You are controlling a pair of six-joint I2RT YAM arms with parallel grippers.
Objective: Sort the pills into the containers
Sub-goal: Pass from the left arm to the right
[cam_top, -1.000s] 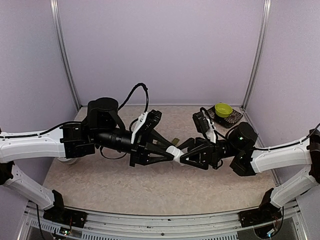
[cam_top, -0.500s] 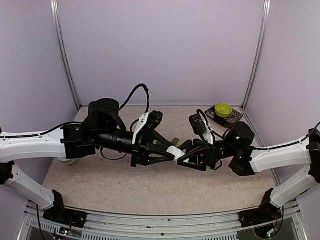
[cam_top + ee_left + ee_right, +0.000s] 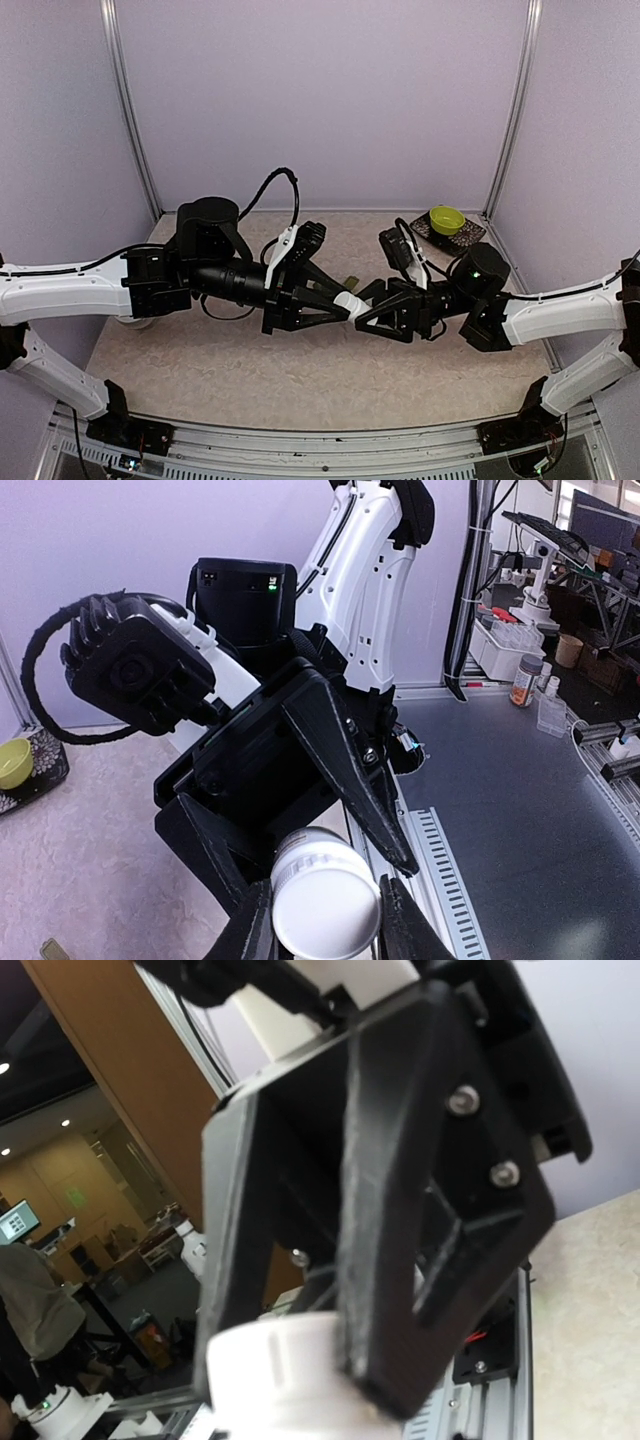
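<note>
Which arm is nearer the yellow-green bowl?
The right arm: the bowl sits in the far right corner just beyond it; the left arm comes from the opposite side.

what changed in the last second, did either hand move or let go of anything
The right hand and its wrist shifted a little to the left, toward the left hand, then held there. Nothing was taken hold of or let go: only the left hand stays closed on the white bottle between the two hands. The left arm and the green bowl did not move.
</note>
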